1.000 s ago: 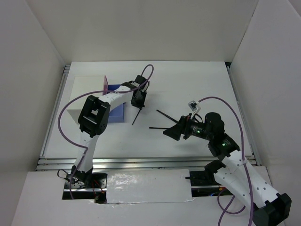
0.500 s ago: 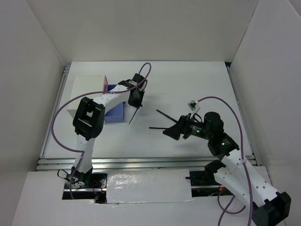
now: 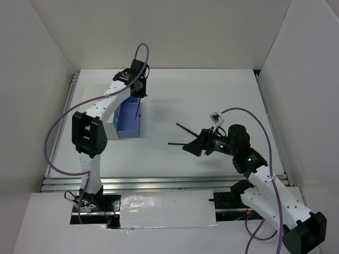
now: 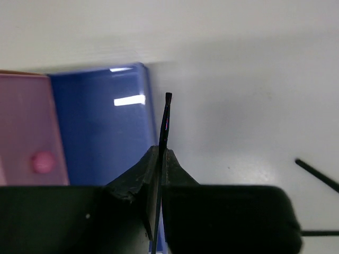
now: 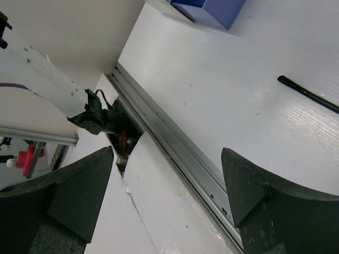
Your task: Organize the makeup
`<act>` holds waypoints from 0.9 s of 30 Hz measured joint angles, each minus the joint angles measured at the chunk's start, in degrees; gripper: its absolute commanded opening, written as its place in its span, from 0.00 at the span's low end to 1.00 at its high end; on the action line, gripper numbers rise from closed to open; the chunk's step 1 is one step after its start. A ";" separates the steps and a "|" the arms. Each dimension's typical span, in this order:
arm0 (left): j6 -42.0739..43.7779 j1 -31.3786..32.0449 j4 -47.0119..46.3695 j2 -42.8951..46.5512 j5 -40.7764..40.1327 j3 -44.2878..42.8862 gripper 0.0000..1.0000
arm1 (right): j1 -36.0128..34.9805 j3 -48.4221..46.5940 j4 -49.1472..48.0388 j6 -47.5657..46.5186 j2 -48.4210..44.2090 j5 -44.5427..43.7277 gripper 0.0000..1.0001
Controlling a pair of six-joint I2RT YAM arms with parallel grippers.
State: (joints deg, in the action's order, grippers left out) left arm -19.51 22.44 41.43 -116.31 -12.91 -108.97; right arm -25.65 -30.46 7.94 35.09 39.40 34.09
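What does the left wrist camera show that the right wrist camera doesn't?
Only the left wrist view: the left fingers shut on a thin black pencil, and the pink drawer with its knob. Only the right wrist view: the right fingers spread open and empty, the metal rail at the table edge, and the left arm's base. Both: the blue drawer, the white table, and a loose black pencil lying on it.
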 measured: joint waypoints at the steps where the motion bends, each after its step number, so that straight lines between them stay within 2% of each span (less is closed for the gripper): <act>1: 0.00 -1.01 0.46 0.00 -0.76 -1.09 0.00 | 0.00 0.00 -0.15 0.00 0.15 0.00 0.90; 10: 0.02 -6.32 2.25 0.00 -3.82 -3.96 0.00 | 0.00 0.00 -0.90 0.00 1.09 0.02 0.91; 19: -0.04 -6.49 1.66 0.07 -3.80 0.04 0.06 | -0.02 0.00 -1.49 0.02 2.14 -0.11 0.91; 21: -0.07 -6.49 1.40 0.26 -3.85 1.88 0.10 | -0.02 0.02 -1.53 0.02 2.27 -0.28 0.91; 22: -0.07 -6.49 1.36 0.37 -3.87 2.64 0.14 | -0.02 0.00 -1.53 0.07 2.27 -0.35 0.91; 23: -0.04 -6.49 1.29 0.61 -3.93 3.91 0.31 | -0.02 0.00 -1.57 0.17 2.27 -0.44 0.91; 26: 0.00 -6.49 1.88 0.70 -4.31 5.09 0.64 | -0.02 0.00 -1.70 0.17 2.49 -0.55 0.91; 27: 0.02 -6.49 1.99 0.70 -4.46 5.14 0.66 | -0.02 0.00 -1.79 0.17 2.67 -0.68 0.91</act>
State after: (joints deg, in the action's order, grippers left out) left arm -19.49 15.94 43.42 -115.61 -17.37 -103.83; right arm -25.67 -30.46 6.15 35.27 42.06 33.41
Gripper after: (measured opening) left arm 0.577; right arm 0.905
